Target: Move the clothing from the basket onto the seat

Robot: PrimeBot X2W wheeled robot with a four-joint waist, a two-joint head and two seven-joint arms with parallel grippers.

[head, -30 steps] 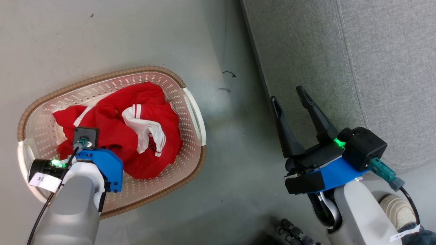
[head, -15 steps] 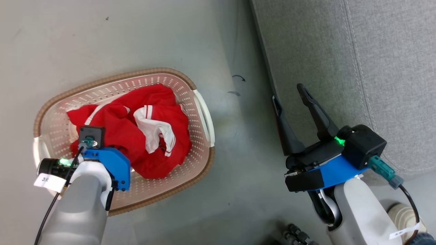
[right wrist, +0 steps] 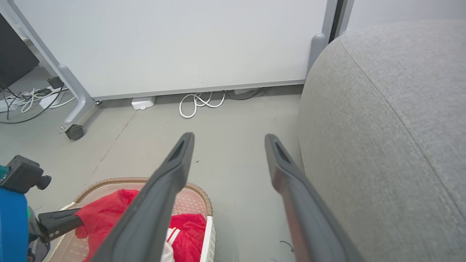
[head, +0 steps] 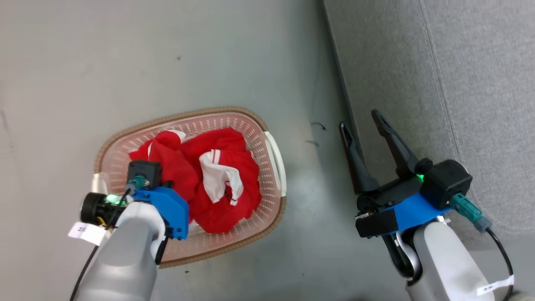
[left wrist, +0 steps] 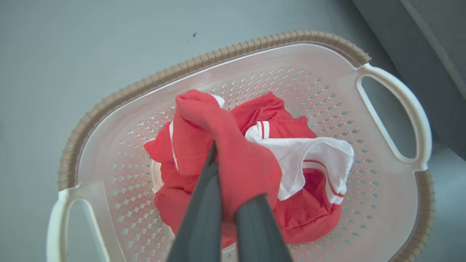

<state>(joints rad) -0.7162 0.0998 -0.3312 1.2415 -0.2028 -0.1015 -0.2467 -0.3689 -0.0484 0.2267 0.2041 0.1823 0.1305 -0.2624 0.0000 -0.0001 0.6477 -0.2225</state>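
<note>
Clothing [head: 221, 184] is found heaped in basket [head: 273, 154], at 9 o'clock of seat [head: 439, 83]. A red fold is pinched by left hand [left wrist: 233, 174]; right hand [head: 359, 119] is held spread, empty. Fabric is judged soft, light and limp; a bunched fold is best gripped.

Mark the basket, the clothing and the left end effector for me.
basket [left wrist: 309, 83], left wrist view, bare perforated inner wall.
clothing [head: 217, 211], head view, red fabric low in the pile.
left end effector [left wrist: 230, 182], left wrist view, between its two fingers, shut on the clothing.
</note>
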